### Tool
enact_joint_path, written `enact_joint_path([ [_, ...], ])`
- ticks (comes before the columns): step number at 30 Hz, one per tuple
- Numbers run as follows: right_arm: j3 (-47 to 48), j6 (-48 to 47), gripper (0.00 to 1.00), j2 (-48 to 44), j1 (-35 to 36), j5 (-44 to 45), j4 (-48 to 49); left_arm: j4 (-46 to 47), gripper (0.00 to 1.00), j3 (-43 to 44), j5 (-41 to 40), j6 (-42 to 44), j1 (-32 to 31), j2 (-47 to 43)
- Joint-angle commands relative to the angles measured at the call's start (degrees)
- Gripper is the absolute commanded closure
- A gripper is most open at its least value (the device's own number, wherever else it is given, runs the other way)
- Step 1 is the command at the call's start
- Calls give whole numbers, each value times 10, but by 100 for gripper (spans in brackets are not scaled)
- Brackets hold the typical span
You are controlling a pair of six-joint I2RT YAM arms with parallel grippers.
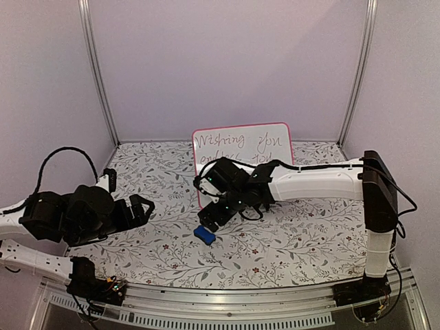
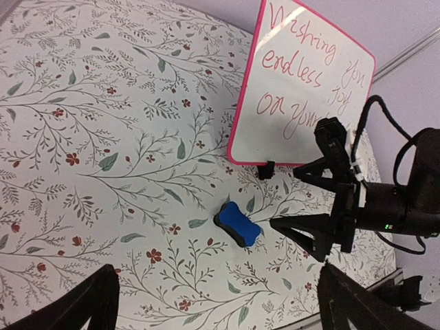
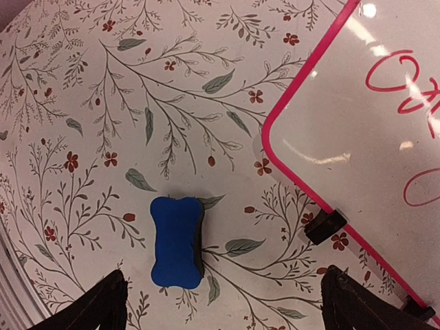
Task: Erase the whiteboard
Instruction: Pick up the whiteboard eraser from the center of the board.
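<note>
Whiteboard [image 1: 242,143] upright at frame centre, red handwriting on it. Blue eraser [image 1: 204,235] lies on floral bench [image 1: 295,240] near right gripper [image 2: 285,198], jaws spread, empty. Left gripper [image 1: 141,208] at lower left, likewise spread, empty.

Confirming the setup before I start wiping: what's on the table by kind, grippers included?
Whiteboard: 1
Eraser: 1
Grippers: 2 (left gripper, right gripper, both open and empty)
Total: 4
</note>
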Motion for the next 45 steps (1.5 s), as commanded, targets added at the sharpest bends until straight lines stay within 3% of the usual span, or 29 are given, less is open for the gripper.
enact_joint_path([
  [1,49,-29,5,45,6,-13,-39,-25,0,15,-30,41,0,10],
  [8,115,-25,11,104,40,-5,-83,12,0,7,-20,112,48,14],
  [17,148,11,22,157,55,19,-92,142,0,-30,117,285,168,0],
  [20,160,11,29,170,54,22,-92,149,0,-29,128,318,187,15],
  [29,162,8,44,187,48,23,-77,177,0,-35,175,330,221,24],
  [45,129,11,51,166,35,32,-57,166,0,-39,178,330,230,-4],
])
